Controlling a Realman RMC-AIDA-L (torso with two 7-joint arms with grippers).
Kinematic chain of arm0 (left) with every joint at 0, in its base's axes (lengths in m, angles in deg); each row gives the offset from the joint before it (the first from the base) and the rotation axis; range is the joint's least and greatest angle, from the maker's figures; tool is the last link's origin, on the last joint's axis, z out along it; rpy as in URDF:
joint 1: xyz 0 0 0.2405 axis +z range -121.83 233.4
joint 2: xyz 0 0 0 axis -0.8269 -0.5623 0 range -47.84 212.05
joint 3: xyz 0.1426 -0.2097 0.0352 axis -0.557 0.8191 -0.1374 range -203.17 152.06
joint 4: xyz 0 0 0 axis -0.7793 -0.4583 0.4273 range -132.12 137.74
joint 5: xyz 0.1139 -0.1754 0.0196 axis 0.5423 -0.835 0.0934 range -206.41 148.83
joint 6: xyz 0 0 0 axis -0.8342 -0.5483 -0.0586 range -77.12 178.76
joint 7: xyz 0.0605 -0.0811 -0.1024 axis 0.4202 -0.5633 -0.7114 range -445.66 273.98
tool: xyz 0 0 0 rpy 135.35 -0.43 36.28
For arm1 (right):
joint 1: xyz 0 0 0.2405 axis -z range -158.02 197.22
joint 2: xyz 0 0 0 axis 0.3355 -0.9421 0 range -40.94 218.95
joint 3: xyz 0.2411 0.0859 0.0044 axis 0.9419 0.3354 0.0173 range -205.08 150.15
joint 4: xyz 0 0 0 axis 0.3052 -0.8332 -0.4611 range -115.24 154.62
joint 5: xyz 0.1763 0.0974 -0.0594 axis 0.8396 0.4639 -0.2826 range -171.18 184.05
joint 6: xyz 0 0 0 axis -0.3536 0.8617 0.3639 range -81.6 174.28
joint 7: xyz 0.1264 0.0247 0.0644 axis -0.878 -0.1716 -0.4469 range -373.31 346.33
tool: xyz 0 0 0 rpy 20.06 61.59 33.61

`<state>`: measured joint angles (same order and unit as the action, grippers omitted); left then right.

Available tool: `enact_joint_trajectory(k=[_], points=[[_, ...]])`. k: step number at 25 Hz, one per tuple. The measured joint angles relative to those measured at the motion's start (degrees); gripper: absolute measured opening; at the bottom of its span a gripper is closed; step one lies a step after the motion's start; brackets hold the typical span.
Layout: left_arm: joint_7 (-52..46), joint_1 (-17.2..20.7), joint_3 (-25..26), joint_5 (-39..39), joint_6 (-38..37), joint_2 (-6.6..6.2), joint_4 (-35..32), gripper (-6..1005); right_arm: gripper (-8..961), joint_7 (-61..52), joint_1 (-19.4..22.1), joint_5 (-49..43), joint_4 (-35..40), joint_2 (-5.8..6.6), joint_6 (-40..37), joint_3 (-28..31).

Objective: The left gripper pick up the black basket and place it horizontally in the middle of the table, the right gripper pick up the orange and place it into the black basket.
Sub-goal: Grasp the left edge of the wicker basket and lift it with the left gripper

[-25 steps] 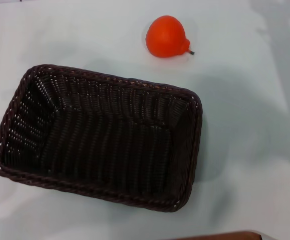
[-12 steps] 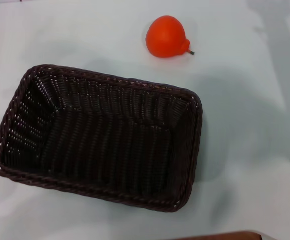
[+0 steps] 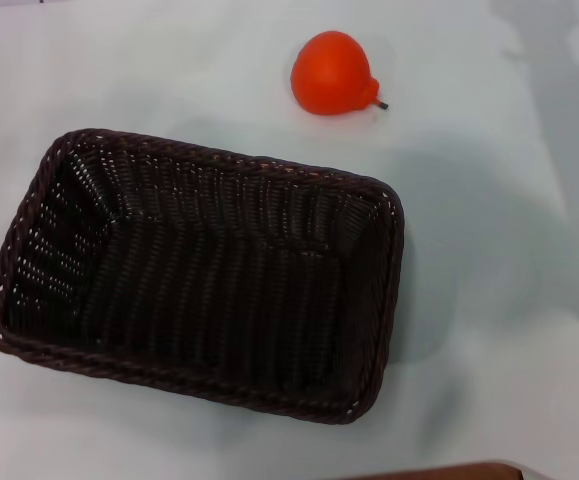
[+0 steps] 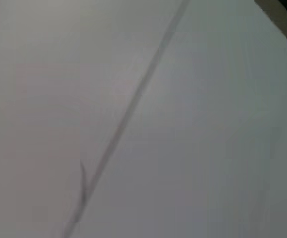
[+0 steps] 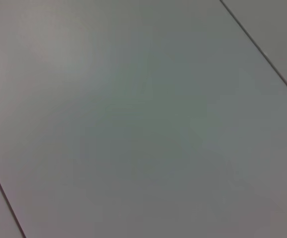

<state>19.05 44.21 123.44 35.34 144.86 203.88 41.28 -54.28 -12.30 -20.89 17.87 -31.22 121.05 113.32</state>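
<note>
The black basket [image 3: 194,275] lies on the white table [image 3: 509,300] in the head view, left of centre, its long side slightly slanted; it is empty. The orange [image 3: 333,73] pear rests on the table just beyond the basket's far right corner, its short dark stem pointing right, clear of the rim. Neither the left gripper nor the right gripper shows in any view. The left wrist and right wrist views show pale flat surface with thin dark lines, and the left one also a dark object with a brownish edge in its top right corner.
A brown edge [image 3: 439,471] shows at the bottom of the head view. Soft shadows lie on the table at the upper right [image 3: 559,60]. Bare tabletop lies to the right of the basket.
</note>
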Motion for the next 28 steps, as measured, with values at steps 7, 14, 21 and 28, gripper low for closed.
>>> enact_joint_trajectory(k=[7,14,21,28], points=[[-23.9,-0.3,-1.5,18.9,0.6,-3.75,20.3,798,927,-0.3,-0.1,0.2,0.0,0.00,-0.6,0.0],[-43.9,-1.2,-4.8,38.6,2.8,-4.01,38.4,831,927,-1.6,-0.3,0.3,-0.2,0.00,-3.6,0.4],[-52.9,-3.0,-6.4,48.9,7.5,-3.65,43.3,812,927,-2.3,-0.7,0.4,-0.5,-0.01,-5.1,0.6],[-62.3,-4.5,-12.0,60.1,9.0,-2.51,50.5,796,927,-2.4,-0.9,0.4,-0.5,0.00,-5.7,1.1]])
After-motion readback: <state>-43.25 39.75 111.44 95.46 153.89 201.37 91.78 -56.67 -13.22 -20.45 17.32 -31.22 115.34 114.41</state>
